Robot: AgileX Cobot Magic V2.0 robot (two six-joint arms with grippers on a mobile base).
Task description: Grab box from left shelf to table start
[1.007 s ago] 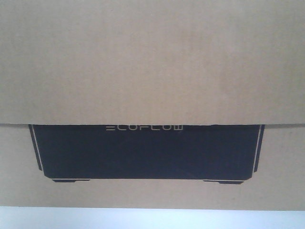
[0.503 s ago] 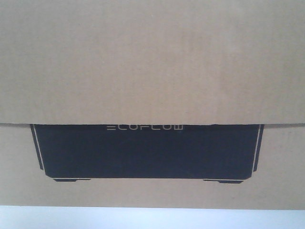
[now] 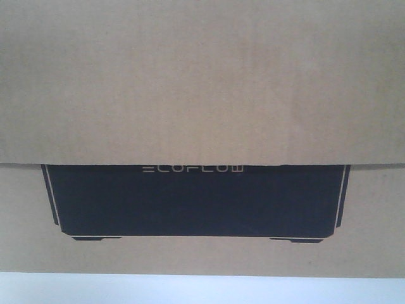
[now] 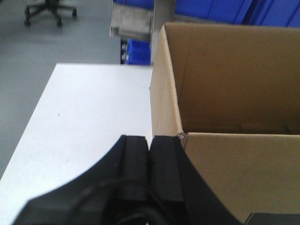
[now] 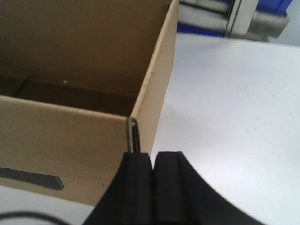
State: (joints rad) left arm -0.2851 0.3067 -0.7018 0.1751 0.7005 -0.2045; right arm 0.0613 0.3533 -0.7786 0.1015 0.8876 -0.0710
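Observation:
The box [image 3: 202, 88], a brown carton with a black ECOFLOW panel [image 3: 196, 202], fills the front view and stands on the white table [image 3: 202, 290]. In the left wrist view the open-topped box [image 4: 234, 84] rests on the table [image 4: 93, 108]. My left gripper [image 4: 150, 138] is shut and empty, its tips at the box's near left corner. In the right wrist view my right gripper [image 5: 153, 154] is likewise shut with nothing between its fingers. It sits just below the near right corner of the box [image 5: 70, 126]. A silvery shelf rack [image 4: 131, 21] stands beyond the table's far edge.
Blue plastic bins [image 4: 211, 8] sit on the rack behind the carton, and one more bin [image 4: 138, 49] is lower down. An office chair [image 4: 49, 9] stands on the grey floor at the far left. Grey rails and bins [image 5: 243, 18] show past the table [image 5: 234, 93].
In the front view the black panel has crept slightly to the right and the white strip under the carton has grown a touch taller.

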